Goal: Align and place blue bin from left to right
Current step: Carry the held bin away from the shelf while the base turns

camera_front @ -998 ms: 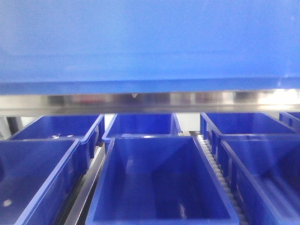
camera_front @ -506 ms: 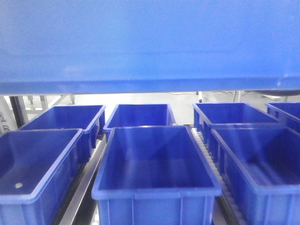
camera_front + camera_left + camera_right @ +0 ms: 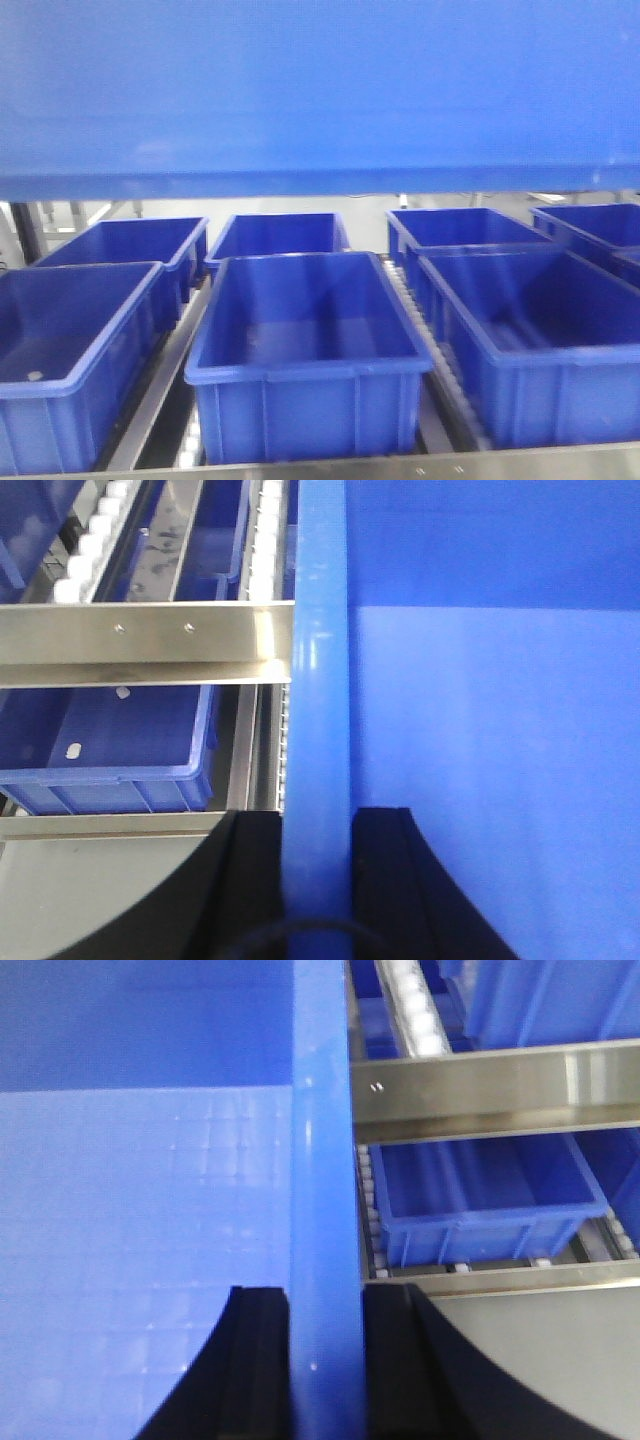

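Large medium-blue rectangular plastic bin [image 3: 320,90] is hanging between both arms, above and on the near side of the steel roller rack [image 3: 140,645]. Its glossy side panel is filling the upper front view.

Left gripper [image 3: 315,825] is pinching the bin's thick left rim, with black pads [image 3: 390,880] pressing either side of it. Right gripper [image 3: 325,1305] is pinching the right rim the same way.

The bin's long axis is running left to right, arm to arm, so neither arm is nearer. Darker-blue plastic bins [image 3: 310,330] are sitting in rows on the rack.

Judgement: the carry is under way. The coming move is turning away from the rack with the bin still held up.
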{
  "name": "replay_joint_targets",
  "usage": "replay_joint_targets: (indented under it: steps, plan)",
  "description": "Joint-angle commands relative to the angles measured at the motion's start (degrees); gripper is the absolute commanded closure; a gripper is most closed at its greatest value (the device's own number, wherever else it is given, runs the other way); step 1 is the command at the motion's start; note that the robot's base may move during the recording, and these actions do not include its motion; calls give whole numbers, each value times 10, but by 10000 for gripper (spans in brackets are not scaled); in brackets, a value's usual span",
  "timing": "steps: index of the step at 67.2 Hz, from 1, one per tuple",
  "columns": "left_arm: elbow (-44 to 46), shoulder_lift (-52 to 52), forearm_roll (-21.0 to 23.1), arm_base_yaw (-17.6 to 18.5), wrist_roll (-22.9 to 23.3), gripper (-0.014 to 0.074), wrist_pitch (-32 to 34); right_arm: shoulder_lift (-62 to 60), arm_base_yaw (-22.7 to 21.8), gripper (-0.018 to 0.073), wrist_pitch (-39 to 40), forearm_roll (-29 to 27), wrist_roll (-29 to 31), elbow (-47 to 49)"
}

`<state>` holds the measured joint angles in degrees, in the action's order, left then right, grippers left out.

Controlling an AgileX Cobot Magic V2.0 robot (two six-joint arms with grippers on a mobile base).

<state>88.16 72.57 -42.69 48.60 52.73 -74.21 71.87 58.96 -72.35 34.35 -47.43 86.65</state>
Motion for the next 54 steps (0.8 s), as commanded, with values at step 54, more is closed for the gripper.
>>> replay_joint_targets:
  steps: [54]
  plan:
    - [5,-6,-20,6,3,707,42,-8,4,629,57,17,0,5]
